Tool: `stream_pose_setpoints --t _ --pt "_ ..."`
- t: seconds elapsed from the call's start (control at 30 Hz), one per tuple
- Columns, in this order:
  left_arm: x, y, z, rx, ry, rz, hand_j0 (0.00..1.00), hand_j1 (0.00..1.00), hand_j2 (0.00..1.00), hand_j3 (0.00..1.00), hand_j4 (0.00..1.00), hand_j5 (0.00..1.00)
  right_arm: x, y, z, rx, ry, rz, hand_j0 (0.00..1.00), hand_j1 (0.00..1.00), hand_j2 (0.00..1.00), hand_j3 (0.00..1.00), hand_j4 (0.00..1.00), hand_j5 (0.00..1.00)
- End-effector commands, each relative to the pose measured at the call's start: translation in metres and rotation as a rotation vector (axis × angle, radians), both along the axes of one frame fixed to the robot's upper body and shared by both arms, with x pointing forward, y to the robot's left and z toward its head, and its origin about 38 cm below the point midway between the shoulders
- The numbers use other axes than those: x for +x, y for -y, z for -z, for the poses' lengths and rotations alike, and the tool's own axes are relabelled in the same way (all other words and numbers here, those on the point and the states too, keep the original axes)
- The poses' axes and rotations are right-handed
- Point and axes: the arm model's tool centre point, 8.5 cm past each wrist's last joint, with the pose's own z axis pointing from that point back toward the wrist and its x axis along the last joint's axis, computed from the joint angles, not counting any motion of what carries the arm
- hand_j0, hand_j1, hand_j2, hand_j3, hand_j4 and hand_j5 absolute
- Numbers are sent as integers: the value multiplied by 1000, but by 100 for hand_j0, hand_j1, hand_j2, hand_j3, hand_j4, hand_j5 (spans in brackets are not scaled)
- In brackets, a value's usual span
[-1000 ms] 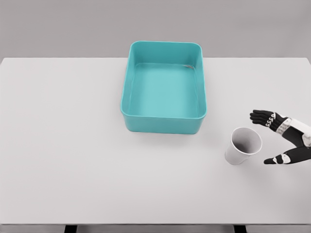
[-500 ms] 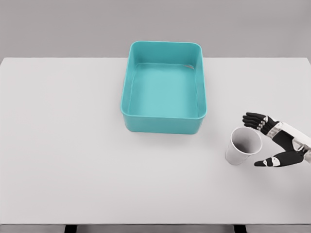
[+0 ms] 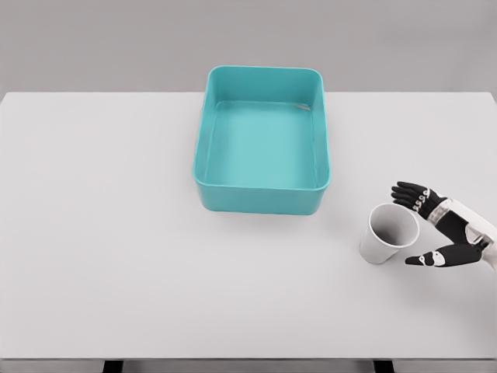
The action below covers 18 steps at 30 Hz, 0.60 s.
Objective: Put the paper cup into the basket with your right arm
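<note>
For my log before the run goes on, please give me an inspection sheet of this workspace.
Surface: white table, flat.
Job's things: paper cup on the table, upright, mouth open; teal basket left of it and further back, holding nothing.
Clutter: nothing seen.
Grippers: right hand beside the cup, fingers spread at its rim, not closed on it; left hand not in view.
Cables: nothing seen.
Surroundings: plain grey backdrop.

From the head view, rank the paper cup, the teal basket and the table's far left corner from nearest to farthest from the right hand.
1. paper cup: just left of the right hand, between its spread fingers.
2. teal basket: up and left, mid-table, empty.
3. table's far left corner: across the whole table, farthest.
</note>
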Motion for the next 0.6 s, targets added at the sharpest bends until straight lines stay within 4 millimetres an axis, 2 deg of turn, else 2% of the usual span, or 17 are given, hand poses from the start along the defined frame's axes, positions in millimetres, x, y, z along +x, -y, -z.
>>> stream_pose_setpoints --t 0.0,0.1,0.57 --pt "0 0 0 0 0 0 100 100 100 100 100 100 0 0 7 14 -10 19 100 100 100 100 100 100" --pt "0 0 0 0 0 -2 100 100 100 100 100 100 1 0 19 32 -24 46 100 100 100 100 100 100" --pt "0 0 0 0 1 0 100 100 100 100 100 100 1 -12 27 62 -25 43 100 100 100 100 100 100"
